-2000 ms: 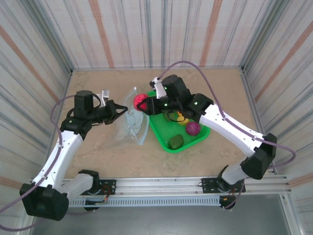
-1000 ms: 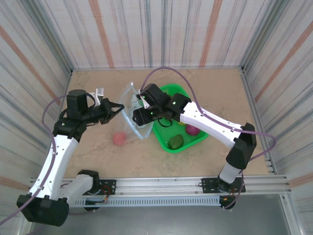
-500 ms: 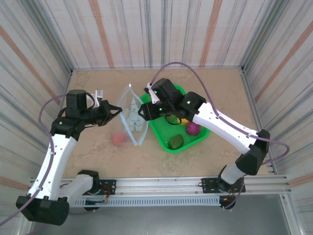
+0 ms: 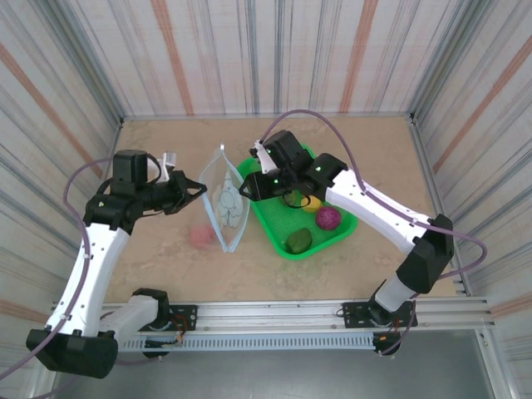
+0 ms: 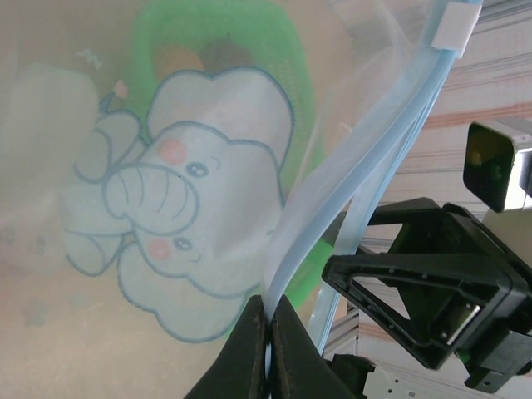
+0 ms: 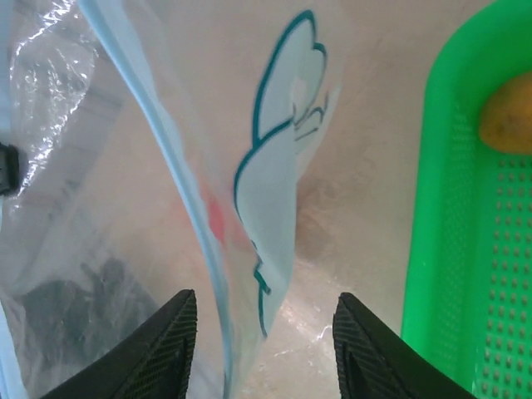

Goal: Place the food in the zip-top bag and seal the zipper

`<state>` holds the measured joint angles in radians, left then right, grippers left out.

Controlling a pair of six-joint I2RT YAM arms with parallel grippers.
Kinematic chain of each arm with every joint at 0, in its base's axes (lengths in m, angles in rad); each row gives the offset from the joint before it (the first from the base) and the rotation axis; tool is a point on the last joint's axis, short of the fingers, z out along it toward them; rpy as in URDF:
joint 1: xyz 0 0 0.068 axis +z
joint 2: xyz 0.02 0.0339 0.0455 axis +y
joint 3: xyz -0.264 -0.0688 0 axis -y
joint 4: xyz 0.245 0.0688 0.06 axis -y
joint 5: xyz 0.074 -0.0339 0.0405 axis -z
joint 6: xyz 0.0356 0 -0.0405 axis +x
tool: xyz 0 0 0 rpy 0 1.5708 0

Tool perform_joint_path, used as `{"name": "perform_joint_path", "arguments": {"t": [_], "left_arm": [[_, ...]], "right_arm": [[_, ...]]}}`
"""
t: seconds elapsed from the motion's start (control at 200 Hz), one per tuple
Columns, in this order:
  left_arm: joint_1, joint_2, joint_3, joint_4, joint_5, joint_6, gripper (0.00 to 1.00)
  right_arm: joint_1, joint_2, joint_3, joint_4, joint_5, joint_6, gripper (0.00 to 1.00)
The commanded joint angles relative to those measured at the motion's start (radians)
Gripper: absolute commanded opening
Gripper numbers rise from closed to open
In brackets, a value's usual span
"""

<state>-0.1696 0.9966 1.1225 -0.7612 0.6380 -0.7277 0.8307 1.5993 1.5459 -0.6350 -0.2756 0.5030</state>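
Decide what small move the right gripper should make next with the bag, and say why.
Probably close the right gripper on the zip-top bag: its fingers stand apart on either side of the bag's film, while the left gripper pinches the zipper strip. A second hold could pull the mouth open.

We see a green mesh basket [image 4: 274,226] just right of the table [image 4: 166,274] centre, set askew w/ one corner toward 6 o'clock. Table's beige, marbled. Striped corrugated walls [image 4: 249,58] at 9, 12 & 3 o'clock. Metal rail [image 4: 332,312] runs along the 6 o'clock edge.
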Motion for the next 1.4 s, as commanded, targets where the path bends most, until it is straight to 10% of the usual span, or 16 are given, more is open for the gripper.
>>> {"name": "perform_joint_path", "arguments": {"t": [0.0,0.09,0.225,0.601,1.393], "left_arm": [[-0.027,0.008,0.032,-0.035,-0.01,0.03,0.15],[-0.032,0.006,0.048,-0.051,-0.004,0.031,0.39],[-0.034,-0.039,0.077,-0.073,-0.032,0.05,0.55],[-0.192,-0.025,0.112,-0.13,-0.141,0.099,0.31],[-0.244,0.065,0.143,-0.116,-0.228,0.123,0.2]], "right_arm": [[-0.002,0.032,0.006,0.07,-0.088,0.03,0.27],[-0.004,0.044,0.004,0.09,-0.089,0.049,0.03],[-0.022,0.02,-0.039,0.15,-0.119,0.088,0.0],[-0.03,-0.016,-0.076,0.205,-0.151,0.131,0.0],[-0.004,-0.015,-0.076,0.208,-0.138,0.137,0.0]]}}
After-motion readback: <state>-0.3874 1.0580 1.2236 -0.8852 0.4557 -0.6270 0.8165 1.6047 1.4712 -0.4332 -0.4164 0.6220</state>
